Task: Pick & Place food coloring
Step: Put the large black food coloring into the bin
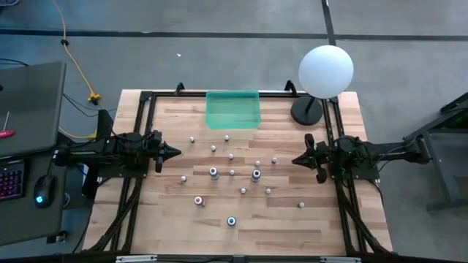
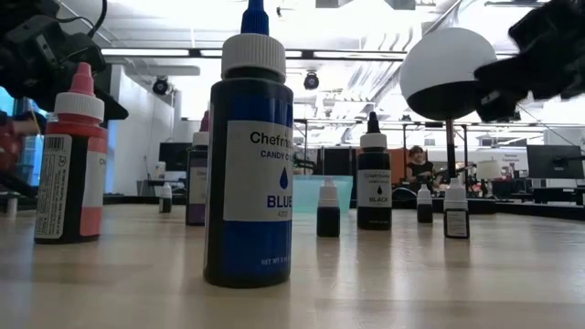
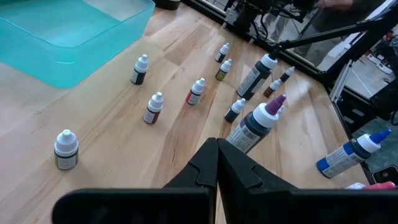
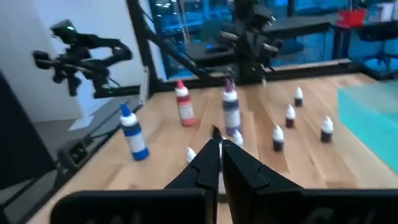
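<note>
While bottles point(image 1: 232, 172) scatter, tray point(image 1: 232, 109) adjoins lamp point(image 1: 326, 71).

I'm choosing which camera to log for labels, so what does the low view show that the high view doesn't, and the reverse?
Only the low view: the printed labels, BLUE on the big blue bottle and BLACK on the black bottle, plus the room behind with a person seated there.

Only the high view: the whole layout, with the shut left gripper and shut right gripper at opposite table edges, and a keyboard and mouse off the table.

Both: the scattered food coloring bottles, the green tray and the white globe lamp.
</note>
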Available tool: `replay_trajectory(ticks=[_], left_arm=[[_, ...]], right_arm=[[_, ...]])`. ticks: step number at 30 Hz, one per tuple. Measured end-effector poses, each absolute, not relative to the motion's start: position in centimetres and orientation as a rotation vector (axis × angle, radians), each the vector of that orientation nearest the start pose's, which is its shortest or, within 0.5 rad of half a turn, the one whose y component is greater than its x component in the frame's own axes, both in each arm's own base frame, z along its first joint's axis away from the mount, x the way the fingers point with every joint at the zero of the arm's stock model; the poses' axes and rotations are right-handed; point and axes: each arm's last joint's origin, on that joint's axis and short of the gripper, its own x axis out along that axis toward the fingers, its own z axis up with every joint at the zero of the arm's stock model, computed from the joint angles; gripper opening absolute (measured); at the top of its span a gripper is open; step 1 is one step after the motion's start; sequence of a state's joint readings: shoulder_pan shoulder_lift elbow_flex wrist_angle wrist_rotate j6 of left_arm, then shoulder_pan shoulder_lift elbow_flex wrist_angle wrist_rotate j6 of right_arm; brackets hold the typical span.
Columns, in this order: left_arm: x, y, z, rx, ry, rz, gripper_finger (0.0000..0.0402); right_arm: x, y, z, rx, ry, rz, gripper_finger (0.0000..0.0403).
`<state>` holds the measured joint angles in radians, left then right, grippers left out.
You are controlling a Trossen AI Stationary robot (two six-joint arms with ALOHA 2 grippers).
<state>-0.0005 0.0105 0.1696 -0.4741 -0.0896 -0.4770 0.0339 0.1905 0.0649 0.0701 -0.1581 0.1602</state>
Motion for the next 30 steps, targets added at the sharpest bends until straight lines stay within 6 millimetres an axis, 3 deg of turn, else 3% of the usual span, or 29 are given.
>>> replay_trajectory(ticks=[4, 9, 13, 17, 24, 30], left_arm=[[8.0, 0.3, 17.4, -0.458, 0.288, 0.162, 0.0000], [8.0, 0.3, 17.4, -0.459, 0.287, 0.162, 0.0000], [8.0, 0.3, 17.4, -0.459, 0.288, 0.162, 0.0000], [8.0, 0.3, 17.4, -0.458, 0.288, 0.162, 0.0000], [8.0, 0.3, 17.4, -0.459, 0.287, 0.162, 0.0000], [8.0, 0.3, 17.4, -0.459, 0.287, 0.162, 0.0000]], right_arm=[[10.5, 0.7, 20.0, 0.177, 0.219, 0.126, 0.0015], [10.8, 0.5, 25.4, 0.083, 0.357, 0.050, 0.0043], [12.2, 0.4, 29.4, 0.063, 0.451, 0.022, 0.0081], [14.4, 0.5, 32.0, 0.078, 0.572, 0.026, 0.0122], [20.1, 1.1, 33.7, 0.099, 0.763, 0.146, 0.0179], [25.0, 1.7, 31.4, 0.107, 0.965, 0.225, 0.0219]])
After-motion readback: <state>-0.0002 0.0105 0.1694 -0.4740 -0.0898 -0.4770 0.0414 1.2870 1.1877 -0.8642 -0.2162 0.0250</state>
